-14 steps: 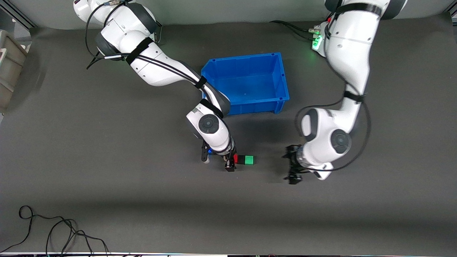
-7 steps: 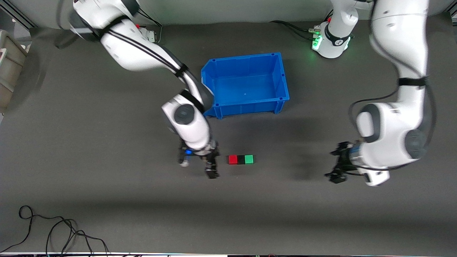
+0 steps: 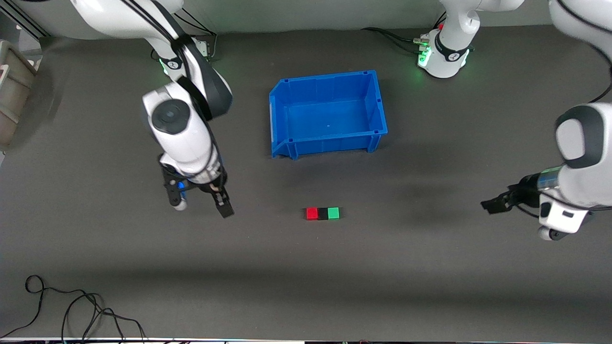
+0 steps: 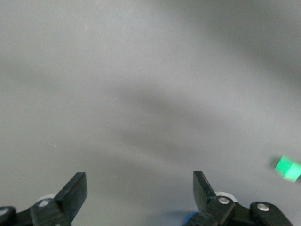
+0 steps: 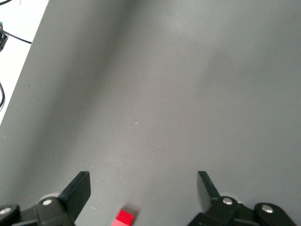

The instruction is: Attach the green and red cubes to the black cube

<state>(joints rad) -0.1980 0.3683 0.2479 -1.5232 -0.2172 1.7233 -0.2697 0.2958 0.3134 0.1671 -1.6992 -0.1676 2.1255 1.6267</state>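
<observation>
The red cube (image 3: 311, 213), the black cube (image 3: 322, 213) and the green cube (image 3: 333, 213) lie in one touching row on the dark table, black in the middle, nearer to the front camera than the blue bin. My right gripper (image 3: 222, 206) is open and empty, well away from the row toward the right arm's end. Its wrist view (image 5: 143, 188) shows the red cube (image 5: 124, 217) at the picture's edge. My left gripper (image 3: 492, 205) is open and empty, far toward the left arm's end. Its wrist view (image 4: 138, 188) shows the green cube (image 4: 288, 168).
An empty blue bin (image 3: 325, 76) stands mid-table, farther from the front camera than the cubes. A grey box (image 3: 12, 91) sits at the table edge at the right arm's end. Black cables (image 3: 71, 310) lie near the front edge.
Both grippers have pulled away from the cube row, each toward its own arm's end of the table. The right gripper was at the red cube a second ago. The cubes have not moved.
</observation>
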